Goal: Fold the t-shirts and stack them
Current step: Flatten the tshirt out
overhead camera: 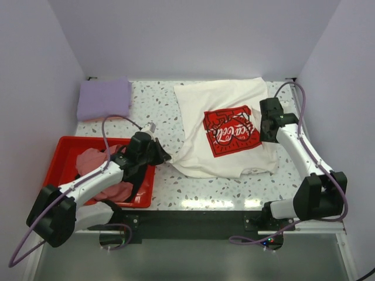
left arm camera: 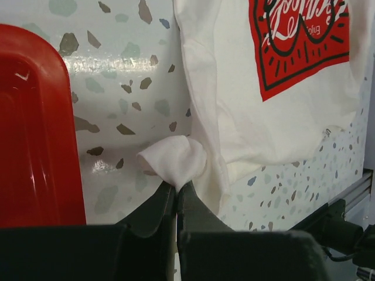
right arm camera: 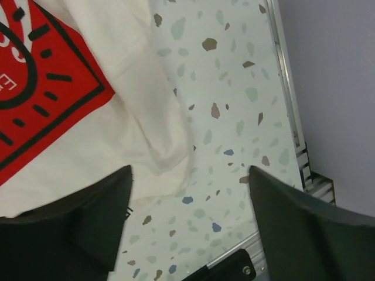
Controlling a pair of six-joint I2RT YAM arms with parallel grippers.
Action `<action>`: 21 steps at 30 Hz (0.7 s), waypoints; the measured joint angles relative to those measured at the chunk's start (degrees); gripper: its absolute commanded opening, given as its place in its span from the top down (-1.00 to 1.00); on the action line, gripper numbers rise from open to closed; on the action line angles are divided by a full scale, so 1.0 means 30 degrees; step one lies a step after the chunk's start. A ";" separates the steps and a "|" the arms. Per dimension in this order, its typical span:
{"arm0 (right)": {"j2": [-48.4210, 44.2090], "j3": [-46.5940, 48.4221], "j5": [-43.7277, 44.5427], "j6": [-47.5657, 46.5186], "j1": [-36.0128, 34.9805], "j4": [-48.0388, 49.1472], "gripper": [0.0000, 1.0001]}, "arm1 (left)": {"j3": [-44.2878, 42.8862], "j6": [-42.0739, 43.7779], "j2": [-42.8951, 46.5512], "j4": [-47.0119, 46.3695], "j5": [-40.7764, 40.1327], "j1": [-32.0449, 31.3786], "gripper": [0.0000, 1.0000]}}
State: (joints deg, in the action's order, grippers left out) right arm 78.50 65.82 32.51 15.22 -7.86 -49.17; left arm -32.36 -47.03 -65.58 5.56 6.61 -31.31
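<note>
- Cloth in play: cream-white tee (overhead camera: 199, 117) with red chest print (overhead camera: 231, 130), spread print-up and unfolded on tabletop (overhead camera: 152, 105), right of centre, a bit skewed, wrinkled along near hem
- left tool (overhead camera: 166, 158) has fingers together, clamped on a small bunch of the tee's near-left edge; sleeve tip or hem corner, cannot tell which
- pinched bunch sits puckered just beside red tray (overhead camera: 64, 146), low over tabletop
- right tool (overhead camera: 266, 132) has jaws wide apart with nothing between them, hovering over tee's right edge where cloth meets bare tabletop
- lavender tee (overhead camera: 104, 98) is folded at far left corner, well apart from cream one
- pink tee (overhead camera: 96, 161) lies crumpled in red tray under left arm
- handling, judged: light limp cotton with no stiffness, so it sags from a single pinch and drags into wrinkles if pulled across terrazzo
- best hold, judged: two points on one edge, e.g. shoulder and hem corner, one tool each, pinching low against tabletop so only the intended layers are caught
- progress, judged: cream tee's fold not yet made, and it looks like the spreading or squaring step
- risk: thin edge slips out of fingers, or right tool grabs both layers
</note>
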 measured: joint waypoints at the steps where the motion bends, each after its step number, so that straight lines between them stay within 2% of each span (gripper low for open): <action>1: 0.0189 -0.0051 0.0415 0.0525 0.0015 -0.0474 -0.89 | -0.0007 -0.0066 -0.0087 0.0160 -0.0313 -0.0284 1.00; 3: 0.0430 -0.0058 0.1020 0.0991 0.0036 -0.0933 -0.98 | -0.0379 -0.0124 -0.0503 0.1122 -0.1144 -0.0838 1.00; 6: 0.0765 -0.0058 0.1581 0.1530 0.0036 -0.1231 -0.98 | -0.1413 -0.0102 -0.1253 0.2871 -0.2463 -0.1494 0.72; 9: 0.0925 -0.0058 0.1719 0.1661 0.0036 -0.1173 -0.98 | -0.2215 0.0029 -0.1348 0.3789 -0.3315 -0.1967 0.36; 10: 0.0918 -0.0058 0.1647 0.1668 0.0036 -0.1042 -0.98 | -0.2499 0.0102 -0.1348 0.3993 -0.3512 -0.2135 0.10; 12: 0.0852 -0.0102 0.1268 0.1647 0.0036 -0.0568 -0.98 | -0.2907 0.0262 -0.1348 0.4226 -0.3810 -0.2470 -0.24; 13: 0.0780 -0.0204 0.1100 0.1647 0.0036 -0.0284 -0.98 | -0.3133 0.0335 -0.1348 0.4415 -0.3942 -0.2652 -0.65; 15: 0.0474 -0.0459 0.0736 0.1647 0.0036 0.0262 -0.98 | -0.3585 0.0532 -0.1341 0.4670 -0.4197 -0.3053 -0.92; 16: 0.0248 -0.0590 0.0583 0.1654 0.0036 0.0437 -0.98 | -0.3847 0.0590 -0.1341 0.4801 -0.4299 -0.3264 -1.00; 21: -0.0925 -0.0867 0.0022 0.1792 0.0138 0.1399 -0.98 | -0.5042 0.1100 -0.1377 0.4728 -0.4466 -0.4189 -1.00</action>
State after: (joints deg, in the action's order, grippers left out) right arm 75.72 63.22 32.58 20.60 -7.44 -44.97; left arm -47.48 -43.72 -69.71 19.75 -6.79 -43.88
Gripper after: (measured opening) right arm 0.986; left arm 0.997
